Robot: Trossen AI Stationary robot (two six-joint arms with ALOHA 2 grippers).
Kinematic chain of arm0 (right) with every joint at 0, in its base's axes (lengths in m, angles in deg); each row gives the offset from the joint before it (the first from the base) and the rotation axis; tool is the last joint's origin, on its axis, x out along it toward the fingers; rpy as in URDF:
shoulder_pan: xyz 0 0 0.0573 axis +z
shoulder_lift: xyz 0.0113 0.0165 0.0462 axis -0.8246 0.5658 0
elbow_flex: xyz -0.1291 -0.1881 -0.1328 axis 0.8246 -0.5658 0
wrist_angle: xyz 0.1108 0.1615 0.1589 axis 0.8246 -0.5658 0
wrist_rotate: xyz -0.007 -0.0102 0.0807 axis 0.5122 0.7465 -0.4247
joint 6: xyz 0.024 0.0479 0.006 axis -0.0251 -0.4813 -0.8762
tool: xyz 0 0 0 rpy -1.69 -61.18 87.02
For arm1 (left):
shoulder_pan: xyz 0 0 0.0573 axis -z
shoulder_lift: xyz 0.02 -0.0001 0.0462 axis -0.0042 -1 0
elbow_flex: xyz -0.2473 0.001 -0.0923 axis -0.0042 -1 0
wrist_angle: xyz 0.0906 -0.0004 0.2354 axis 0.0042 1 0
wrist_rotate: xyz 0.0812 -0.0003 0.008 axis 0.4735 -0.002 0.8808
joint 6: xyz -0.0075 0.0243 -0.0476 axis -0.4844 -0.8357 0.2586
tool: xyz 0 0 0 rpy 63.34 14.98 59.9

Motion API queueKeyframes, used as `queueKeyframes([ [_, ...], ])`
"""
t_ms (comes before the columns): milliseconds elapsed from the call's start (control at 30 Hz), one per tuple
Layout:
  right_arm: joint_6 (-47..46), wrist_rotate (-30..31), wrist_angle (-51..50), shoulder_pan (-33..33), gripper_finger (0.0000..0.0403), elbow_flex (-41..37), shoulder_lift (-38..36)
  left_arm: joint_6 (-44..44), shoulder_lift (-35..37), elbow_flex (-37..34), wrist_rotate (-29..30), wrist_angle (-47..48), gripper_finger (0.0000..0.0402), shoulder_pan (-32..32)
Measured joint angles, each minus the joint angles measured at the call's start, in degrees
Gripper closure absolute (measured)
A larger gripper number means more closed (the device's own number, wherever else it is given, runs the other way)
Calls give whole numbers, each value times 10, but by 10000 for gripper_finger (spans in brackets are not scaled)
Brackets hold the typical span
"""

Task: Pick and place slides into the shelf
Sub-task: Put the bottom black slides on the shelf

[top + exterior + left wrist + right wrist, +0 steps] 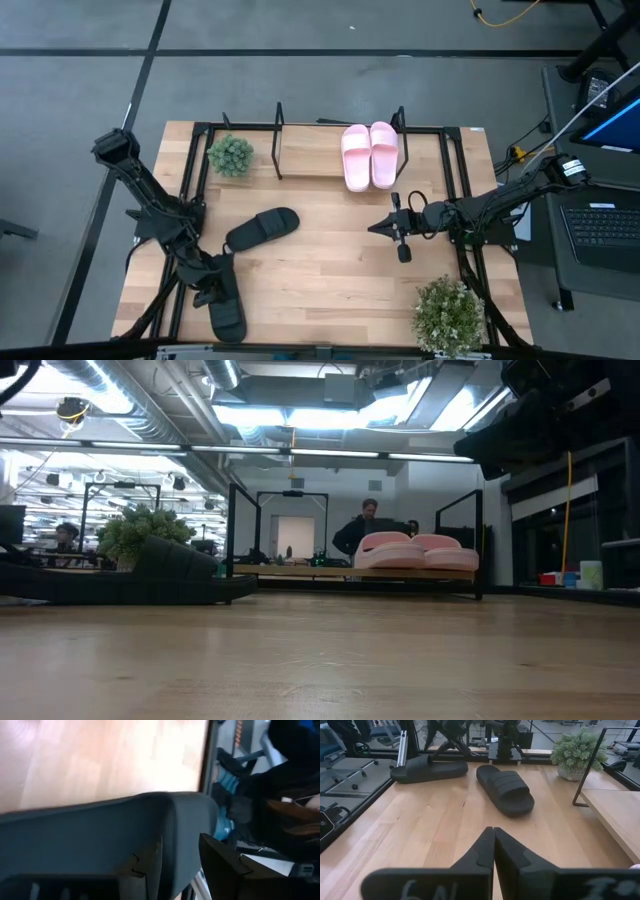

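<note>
The left gripper [218, 290] is part open at a black slide [226, 308] far from the shelf [312, 152] and must carry it there, while the right gripper [397, 231] waits closed.

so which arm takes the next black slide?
Left. Its gripper is already at the black slide by the table's near edge, jaws around its edge in the left wrist view. The right gripper sits shut, empty, near the pink pair on the shelf.

2 pink slides [370, 155], 2 blk slides [262, 229]
</note>
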State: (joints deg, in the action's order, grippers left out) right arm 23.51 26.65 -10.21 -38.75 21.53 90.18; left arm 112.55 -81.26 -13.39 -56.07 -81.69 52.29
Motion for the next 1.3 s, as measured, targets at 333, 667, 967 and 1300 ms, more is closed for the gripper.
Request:
queueKeyframes([
  [333,0,0,0,0,391,0,0,-2,0,0,25,-10,310,9],
  [667,-13,0,0,0,391,0,0,-13,0,0,25,-8,333,9],
  [967,-13,0,0,0,391,0,0,-46,0,0,47,16,333,8],
  [1300,-13,0,0,0,391,0,0,-21,0,0,46,17,333,9],
])
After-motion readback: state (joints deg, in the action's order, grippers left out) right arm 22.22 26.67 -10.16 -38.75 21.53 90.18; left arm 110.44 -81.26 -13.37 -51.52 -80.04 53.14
